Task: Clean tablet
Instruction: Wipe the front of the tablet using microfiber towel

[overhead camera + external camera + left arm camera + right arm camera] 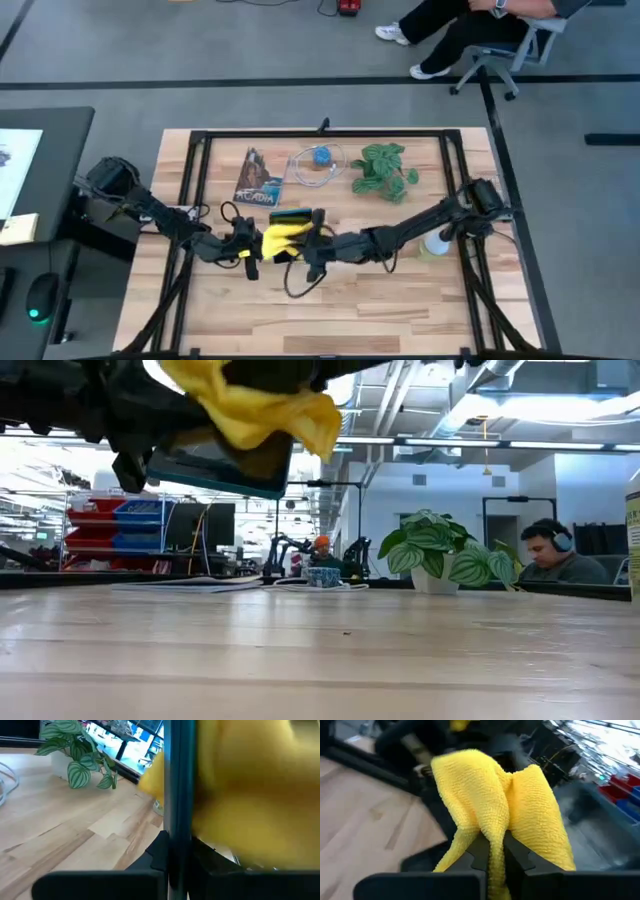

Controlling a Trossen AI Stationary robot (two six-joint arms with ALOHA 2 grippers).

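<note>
The tablet (300, 217) is a thin dark slab with a teal edge. It hangs above the middle of the table and shows edge-on (180, 795) in the left wrist view. My left gripper (243, 247) is shut on it from the left. A crumpled yellow cloth (280, 237) lies against the tablet's face. My right gripper (312, 243) is shut on the cloth from the right. In the low view the tablet (220, 468) and the cloth (250, 405) are well clear of the tabletop. My left gripper pinches the tablet's edge (179, 851) between its two fingers, one on each face. It comes roughly level from the table's left. The tablet is lifted clear of the table, slightly tilted. My right gripper pinches a bunched fold of the yellow cloth (492, 845) between its two fingers, several layers thick. It comes from the table's right. The cloth spreads out beyond the fingertips against the tablet (600, 835), clear of the table.
At the back of the table lie the "ACADIA" booklet (258, 178), a blue object on a clear ring (318, 162) and a potted plant (385, 170). A bottle (437, 245) stands under the right arm. Bare wood lies along the near edge. A person sits beyond the table.
</note>
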